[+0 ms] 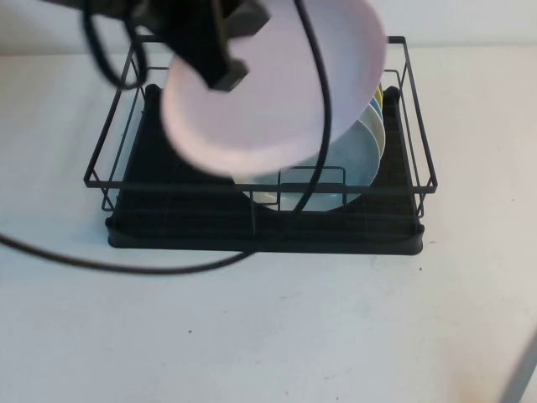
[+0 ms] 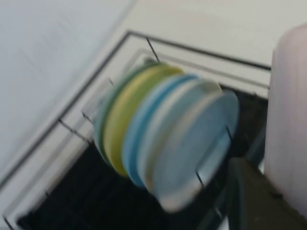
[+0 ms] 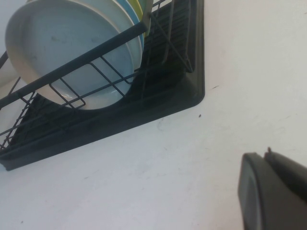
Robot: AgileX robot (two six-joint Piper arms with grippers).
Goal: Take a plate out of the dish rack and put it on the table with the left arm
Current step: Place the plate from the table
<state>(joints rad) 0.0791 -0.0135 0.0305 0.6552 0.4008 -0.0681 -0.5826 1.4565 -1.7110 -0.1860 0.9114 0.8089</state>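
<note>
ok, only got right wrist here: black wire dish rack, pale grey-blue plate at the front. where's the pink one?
Observer: High view: the round pale pink plate is clear of the black wire dish rack, in the air above it.
Operator: Held?
Observer: Yes, the left gripper is shut on its rim.
Operator: Anything in the way?
Observer: The left arm's black cable crosses plate and rack front, then trails onto the white table. The right gripper sits low over the table, front right.
</note>
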